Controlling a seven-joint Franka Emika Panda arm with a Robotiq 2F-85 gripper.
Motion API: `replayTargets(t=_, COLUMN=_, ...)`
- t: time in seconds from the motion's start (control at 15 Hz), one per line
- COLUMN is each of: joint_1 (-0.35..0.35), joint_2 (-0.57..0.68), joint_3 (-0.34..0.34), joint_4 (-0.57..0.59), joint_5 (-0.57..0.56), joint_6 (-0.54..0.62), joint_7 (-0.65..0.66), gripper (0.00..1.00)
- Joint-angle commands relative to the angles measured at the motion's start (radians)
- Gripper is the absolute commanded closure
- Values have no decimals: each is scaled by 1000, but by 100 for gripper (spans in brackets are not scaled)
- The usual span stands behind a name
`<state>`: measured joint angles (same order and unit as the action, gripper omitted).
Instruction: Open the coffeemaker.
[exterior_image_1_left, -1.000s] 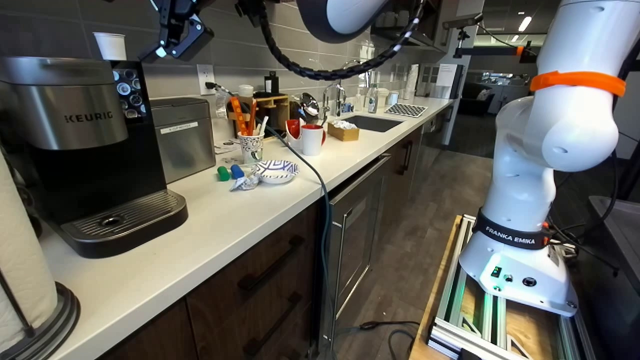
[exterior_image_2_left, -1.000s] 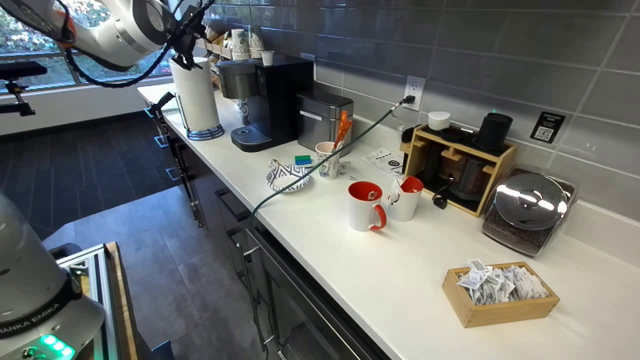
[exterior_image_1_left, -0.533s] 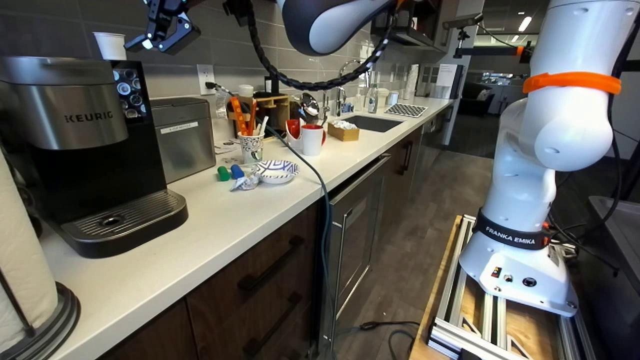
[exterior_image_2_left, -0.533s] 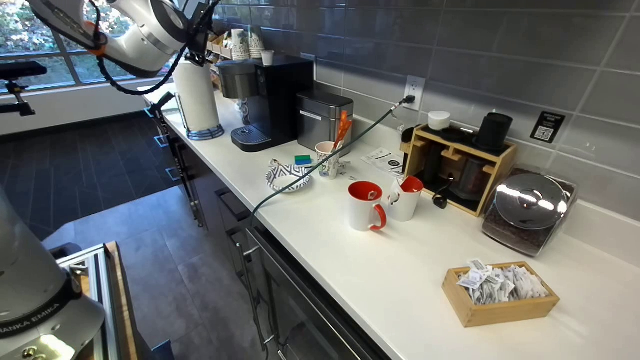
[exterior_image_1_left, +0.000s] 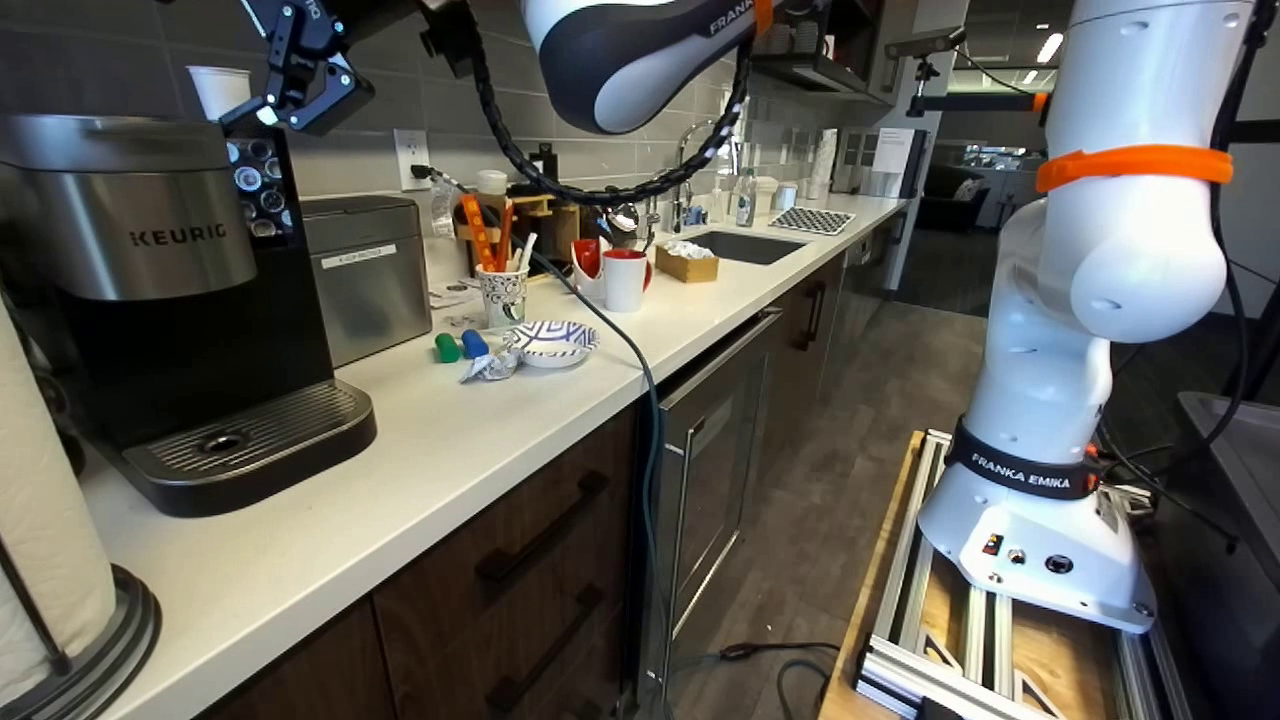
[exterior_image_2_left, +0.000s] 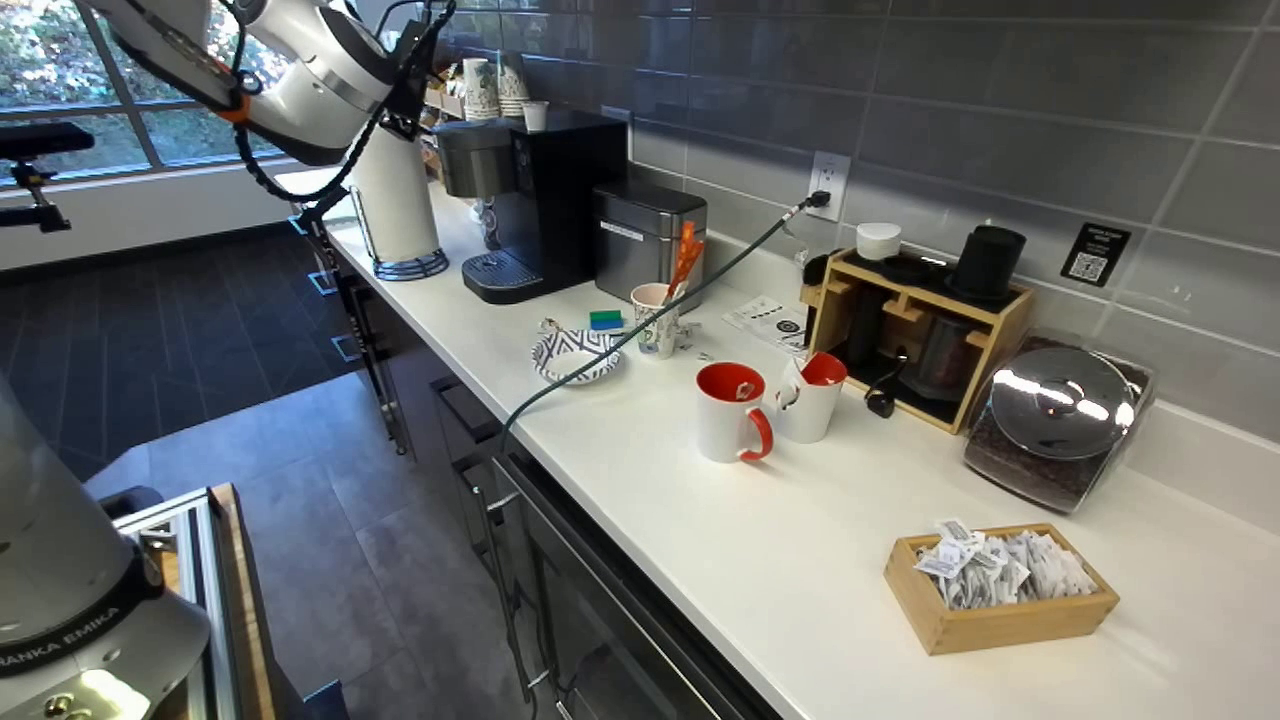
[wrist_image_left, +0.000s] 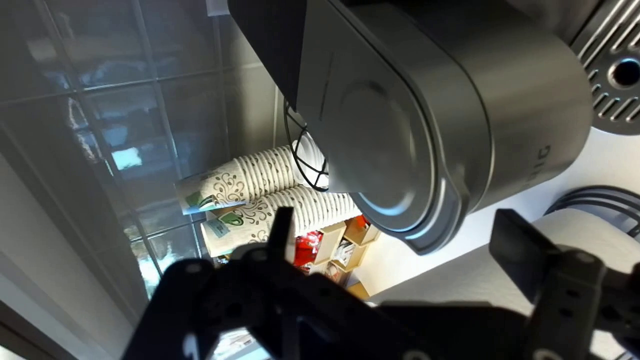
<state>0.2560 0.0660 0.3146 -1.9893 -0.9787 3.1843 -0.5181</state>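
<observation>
The coffeemaker is a large black machine with a silver head band reading KEURIG; it shows in both exterior views (exterior_image_1_left: 140, 235) (exterior_image_2_left: 572, 205) and the wrist view (wrist_image_left: 520, 110). Its lid lies flat and shut on the head; the lid's front lip (wrist_image_left: 435, 235) is in the wrist view. My gripper is open and empty. It hangs at about lid height or higher, apart from the machine, in both exterior views (exterior_image_1_left: 272, 120) (exterior_image_2_left: 403, 128). In the wrist view its fingertips (wrist_image_left: 393, 214) are spread, with the lid's lip seen between them. The drip tray (exterior_image_1_left: 250, 430) is unobstructed.
A small white cup (exterior_image_1_left: 220, 92) stands on the coffeemaker. A steel box (exterior_image_1_left: 368, 275) is beside it. A paper towel roll (exterior_image_2_left: 395, 200) stands near the gripper. Stacked paper cups (wrist_image_left: 270, 170) and a wooden organizer (wrist_image_left: 330, 245) are beyond. A cable (exterior_image_2_left: 650, 315) crosses the counter.
My open gripper has moved closer to the coffeemaker: leftward and slightly down in an exterior view, rightward in another. The coffeemaker and the other objects have not moved.
</observation>
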Motion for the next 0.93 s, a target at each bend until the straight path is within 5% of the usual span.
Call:
replayTargets(t=0.0, joint_1=24, joint_2=59, joint_3=-39, joint_4=90, joint_5=-140, joint_6=10, joint_7=113, gripper=0)
replayTargets(t=0.53, joint_1=79, joint_2=91, joint_3=-95, joint_4=157, joint_5=-321, joint_6=3, joint_7=339, gripper=0)
replayTargets(t=0.87, joint_1=74, joint_2=45, joint_3=-89, joint_4=110, joint_5=-340, joint_6=87, joint_7=445, gripper=0)
